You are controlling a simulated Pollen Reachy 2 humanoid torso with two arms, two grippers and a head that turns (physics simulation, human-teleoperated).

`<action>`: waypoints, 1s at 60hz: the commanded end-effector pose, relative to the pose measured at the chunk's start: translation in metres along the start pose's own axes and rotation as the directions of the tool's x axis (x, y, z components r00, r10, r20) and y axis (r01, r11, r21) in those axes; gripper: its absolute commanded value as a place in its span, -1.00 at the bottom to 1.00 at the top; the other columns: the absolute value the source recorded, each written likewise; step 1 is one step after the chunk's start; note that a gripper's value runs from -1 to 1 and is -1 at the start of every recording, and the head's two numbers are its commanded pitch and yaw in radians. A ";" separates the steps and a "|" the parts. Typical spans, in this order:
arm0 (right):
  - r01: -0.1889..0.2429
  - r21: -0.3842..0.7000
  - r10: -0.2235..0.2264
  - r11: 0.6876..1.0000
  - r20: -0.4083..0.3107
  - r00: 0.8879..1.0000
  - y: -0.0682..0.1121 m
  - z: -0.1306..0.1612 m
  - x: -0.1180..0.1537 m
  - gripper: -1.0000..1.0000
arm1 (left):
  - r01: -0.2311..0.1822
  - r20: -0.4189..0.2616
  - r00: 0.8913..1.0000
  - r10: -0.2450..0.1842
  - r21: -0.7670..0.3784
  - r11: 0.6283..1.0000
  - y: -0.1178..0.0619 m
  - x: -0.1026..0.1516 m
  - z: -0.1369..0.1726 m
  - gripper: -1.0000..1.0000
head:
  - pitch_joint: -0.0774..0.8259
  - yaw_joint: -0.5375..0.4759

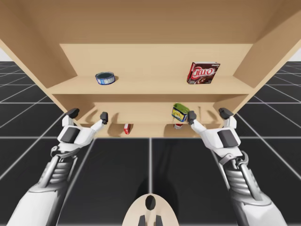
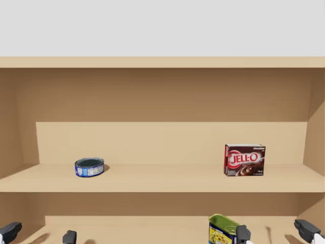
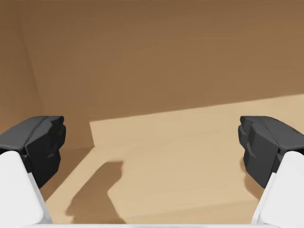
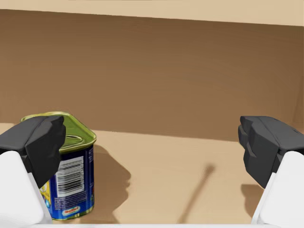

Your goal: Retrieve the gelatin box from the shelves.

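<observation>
Well, the left gripper (image 1: 88, 114) and right gripper (image 1: 208, 114) are wide open; going up to the dark red box (image 1: 203, 73), the right one could bump the green can (image 1: 179, 113).

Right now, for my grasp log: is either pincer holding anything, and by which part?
Nothing is held: left pincer and right pincer are open, the green-topped blue metal tin beside the right one.
</observation>
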 end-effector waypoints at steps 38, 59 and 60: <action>0.019 -0.001 -0.019 1.000 -0.017 1.000 0.000 0.006 0.002 -1.00 | 0.051 0.071 0.996 -0.051 0.006 0.999 -0.007 0.007 0.012 -1.00 | 0.10 0.16; 0.012 0.003 -0.012 1.000 -0.021 1.000 0.001 0.008 0.004 -1.00 | 0.043 0.082 0.996 -0.042 -0.004 0.999 -0.010 0.011 0.015 -1.00 | 0.45 0.48; 0.011 0.004 -0.011 1.000 -0.022 1.000 0.001 0.008 0.004 -1.00 | 0.042 0.082 0.996 -0.042 -0.004 0.999 -0.010 0.011 0.015 -1.00 | 0.45 0.49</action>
